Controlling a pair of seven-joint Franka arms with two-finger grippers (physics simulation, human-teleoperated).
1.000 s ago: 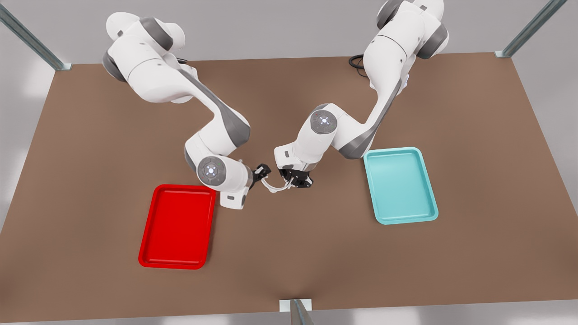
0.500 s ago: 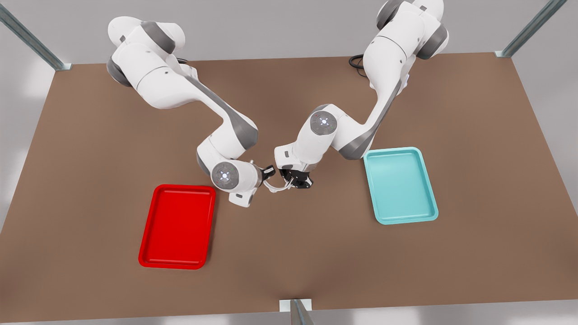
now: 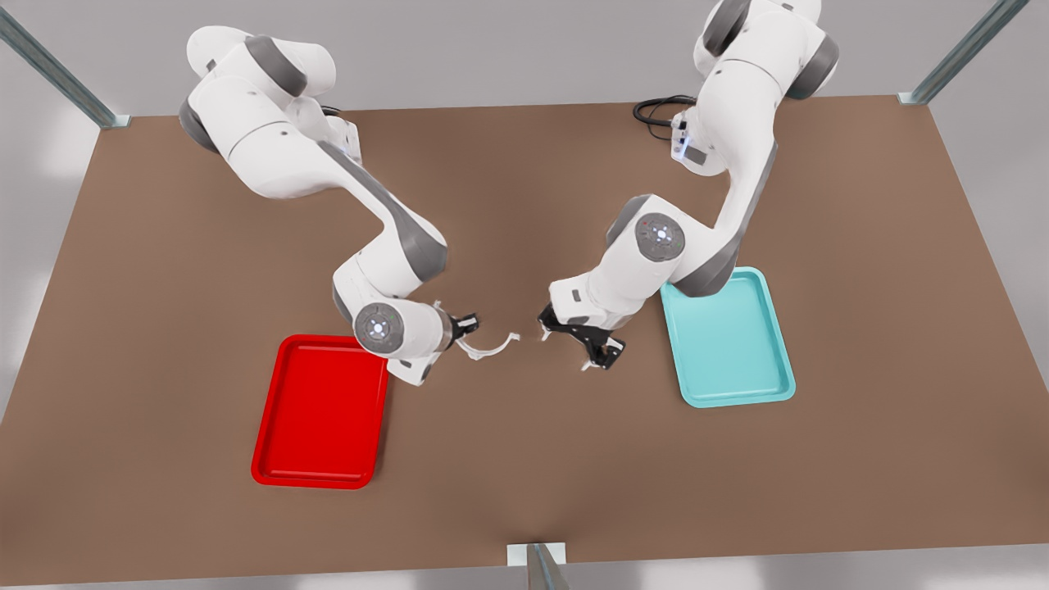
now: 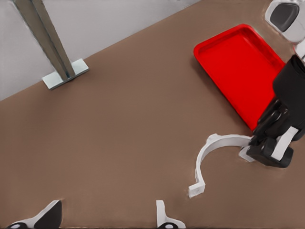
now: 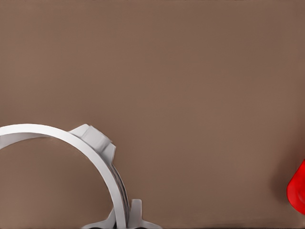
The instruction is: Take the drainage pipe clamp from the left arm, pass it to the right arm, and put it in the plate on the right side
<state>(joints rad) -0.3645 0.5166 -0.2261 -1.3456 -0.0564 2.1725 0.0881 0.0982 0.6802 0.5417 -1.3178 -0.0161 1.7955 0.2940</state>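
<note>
Tabletop (image 3: 524,459) brown, bare-looking — grey metal posts (image 3: 57,74) at corners

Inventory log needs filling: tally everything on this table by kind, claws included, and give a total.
Trays: 2, the red plate and the teal tray
Drainage pipe clamp: 1
Claws: 2, the right claw shut on the clamp's end, the left claw open beside the teal tray
Total: 5
</note>
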